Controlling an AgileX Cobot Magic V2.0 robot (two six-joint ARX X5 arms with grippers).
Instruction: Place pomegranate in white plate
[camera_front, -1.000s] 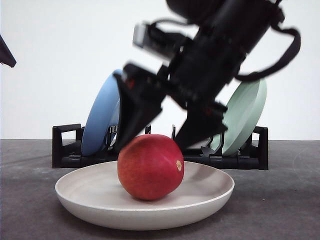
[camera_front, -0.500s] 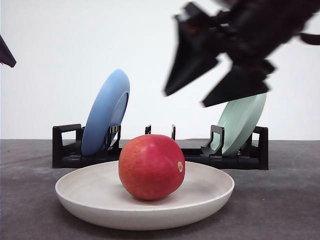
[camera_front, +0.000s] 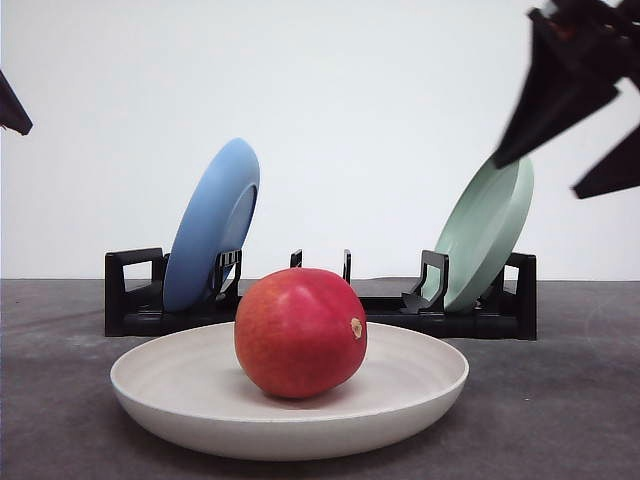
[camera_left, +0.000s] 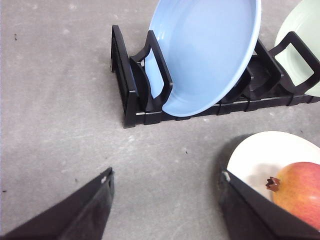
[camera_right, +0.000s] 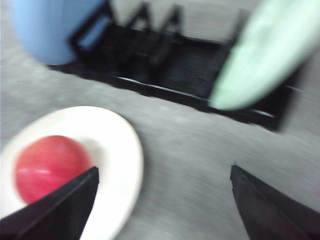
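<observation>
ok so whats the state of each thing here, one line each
pomegranate: resting in the white plate, nothing holding it
white plate: flat on the table, holding the fruit
blue plate: propped on edge in the rack
pale green plate: propped on edge in the rack
black rack: on the table behind the white plate
right hand: open, raised, empty
left hand: open, empty

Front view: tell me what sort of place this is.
Probably a lab or test tabletop dressed as a kitchen scene: a bare grey table, a plain white backdrop, and a black dish rack holding a blue plate and a pale green plate.
</observation>
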